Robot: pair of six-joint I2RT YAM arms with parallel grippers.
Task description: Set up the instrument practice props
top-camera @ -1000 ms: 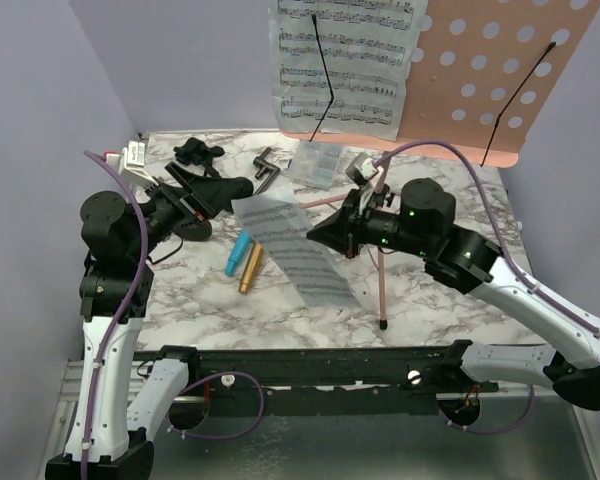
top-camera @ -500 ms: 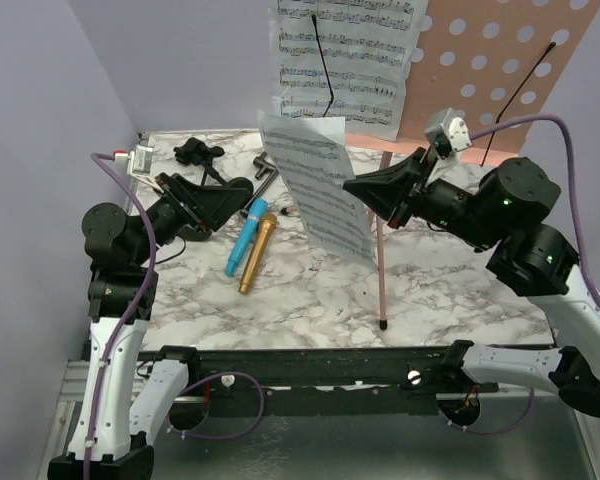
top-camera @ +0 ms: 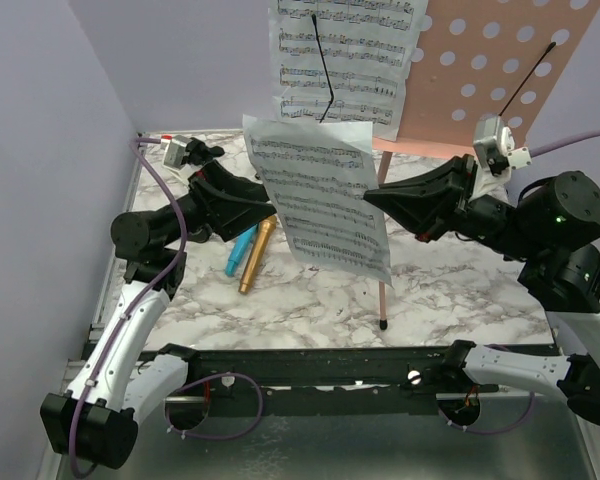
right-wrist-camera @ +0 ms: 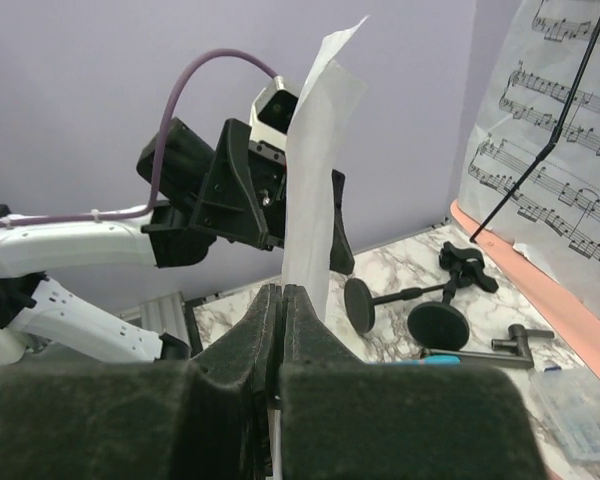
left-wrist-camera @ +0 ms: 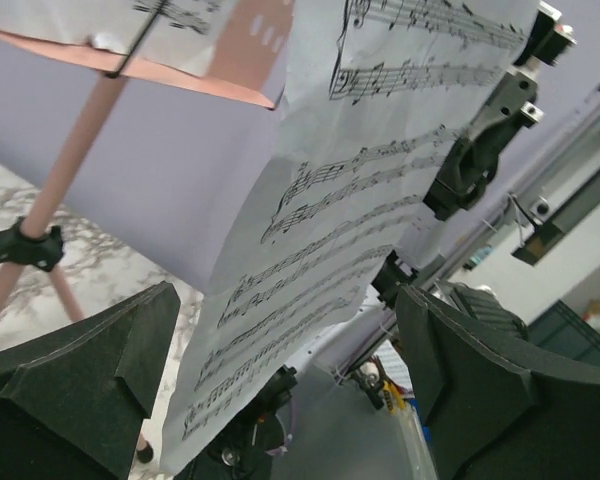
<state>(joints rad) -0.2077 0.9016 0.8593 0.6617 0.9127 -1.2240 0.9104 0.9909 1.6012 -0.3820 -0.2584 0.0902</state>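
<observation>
White music page [top-camera: 320,190] hangs pinched in the right gripper [top-camera: 370,197]; the left gripper [top-camera: 262,197] gapes wide around its edge.

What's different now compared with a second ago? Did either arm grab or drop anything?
The right gripper, shut on the loose music sheet throughout, raised it from low over the table to upright, drawing back rightward. The left gripper, open, swung in to the sheet's left edge without gripping it. The pink music rack, its music page, the blue microphone and gold microphone stayed put.
</observation>
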